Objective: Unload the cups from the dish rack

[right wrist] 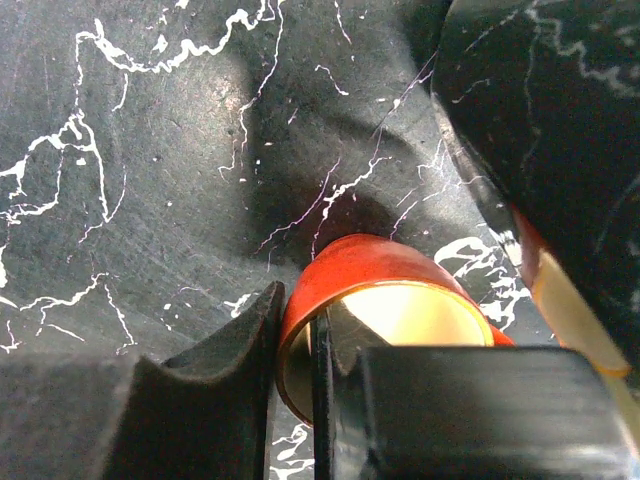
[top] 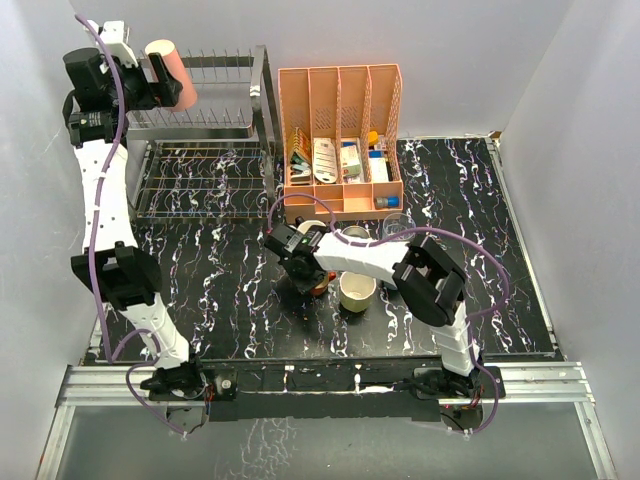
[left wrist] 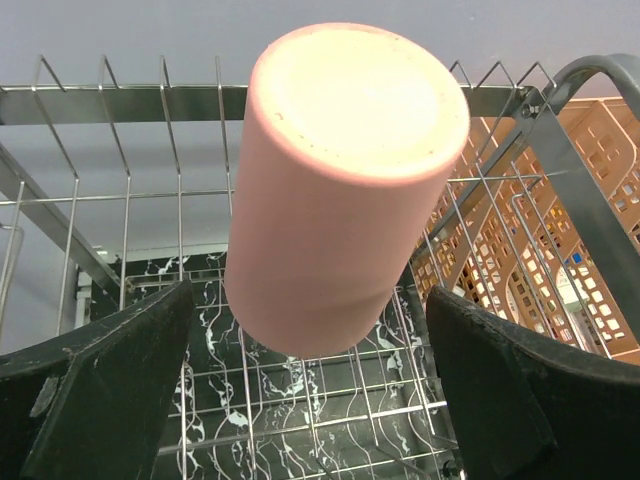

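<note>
On orange cup rim, right jaws near-shut.

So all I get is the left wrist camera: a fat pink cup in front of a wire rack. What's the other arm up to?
Observer: The right arm's jaws are pinched on the rim of a tiny orange cup, low over the black table.
Operator: Are any cups out of the rack?
Observer: Yes, a pale yellow mug stands upright on the table right beside the orange one.
Operator: And whereabouts on the rack is my pink cup?
Observer: Seen from above, the pink tumbler is over the left end of the dish rack's upper tier.
</note>
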`<state>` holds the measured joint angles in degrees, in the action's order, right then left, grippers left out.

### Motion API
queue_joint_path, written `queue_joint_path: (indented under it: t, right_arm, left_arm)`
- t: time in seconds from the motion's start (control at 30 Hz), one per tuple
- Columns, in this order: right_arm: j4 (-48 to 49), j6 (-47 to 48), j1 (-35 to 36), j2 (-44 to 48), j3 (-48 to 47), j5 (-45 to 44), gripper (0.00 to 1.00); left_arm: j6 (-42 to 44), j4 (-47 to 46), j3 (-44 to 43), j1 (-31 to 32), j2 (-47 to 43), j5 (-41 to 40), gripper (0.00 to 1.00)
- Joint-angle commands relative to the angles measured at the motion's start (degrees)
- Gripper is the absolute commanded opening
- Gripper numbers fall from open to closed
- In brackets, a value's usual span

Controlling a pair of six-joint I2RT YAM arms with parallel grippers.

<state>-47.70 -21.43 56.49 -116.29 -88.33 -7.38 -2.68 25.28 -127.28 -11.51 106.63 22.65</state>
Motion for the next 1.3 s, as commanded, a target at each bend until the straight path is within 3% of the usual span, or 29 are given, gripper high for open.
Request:
queue_joint_path:
  t: [0.0,0.17,0.37,0.73,0.97,1.17,1.27]
  right_arm:
    - [2.0,1.4,-0.5,-2.4,-2.1,-0.6,0.19]
    - [0.6,1.9,-0.5,-2.9,-4.1,-1.5,0.37]
    - [-0.1,1.4,-0.5,-0.3,-5.9,-2.5,0.5]
    - [-1.0,-0.4,1.6,7.8,-8.7,-5.0,0.64]
    - [-0.3,-2.2,2.2,13.0,-9.2,-3.9,0.65]
    - [1.6,-4.0,2.6,19.0,-8.8,-2.5,0.64]
    - [3.1,-4.8,2.7,21.3,-8.4,-1.5,0.63]
  left_arm:
    - [-1.7,-4.0,-1.9,0.2,-0.6,2.3,0.97]
    - [-1.9,-4.7,-2.0,0.6,0.4,4.3,0.97]
    - [-2.1,-6.4,-2.7,1.2,1.5,3.6,0.97]
    - [-0.9,-7.5,-5.6,4.2,6.1,-0.8,0.97]
    - [-2.2,-11.4,-4.8,4.3,7.2,-3.0,0.96]
    - [-3.9,-14.0,-4.4,4.3,8.0,-1.5,0.79]
    - [-4.6,-14.9,-4.2,4.3,7.8,-0.9,0.61]
